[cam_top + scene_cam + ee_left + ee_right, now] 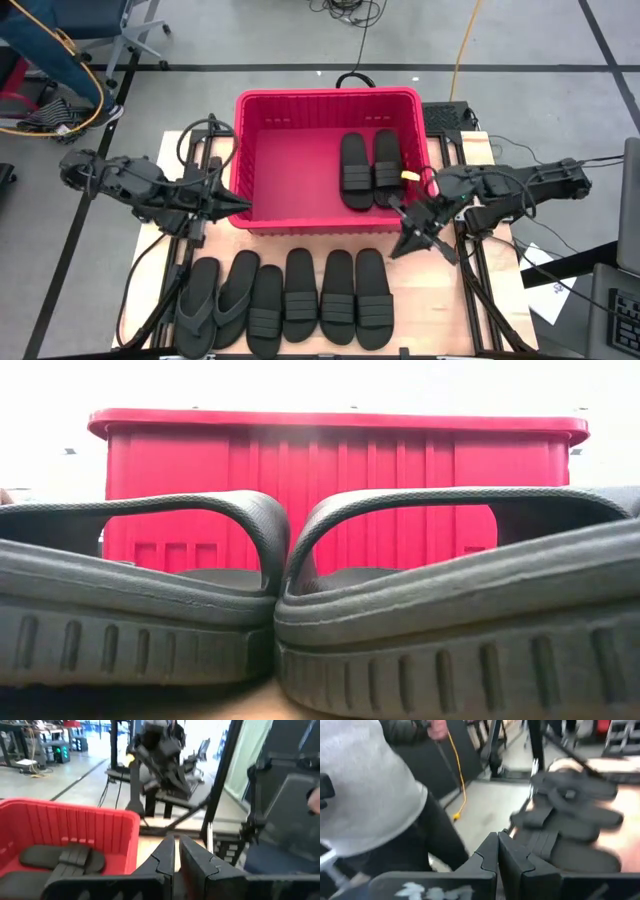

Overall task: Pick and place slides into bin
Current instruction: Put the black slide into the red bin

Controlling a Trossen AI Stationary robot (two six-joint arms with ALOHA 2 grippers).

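Slides [285, 290] row on table [420, 320]; bin [290, 170] behind.

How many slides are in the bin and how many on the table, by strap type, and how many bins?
Wide-strap slides in the red bin: 2
Wide-strap slides on the table: 4
Thong-style slides on the table: 2
Bins: 1
Total: 8 slides, 1 bin
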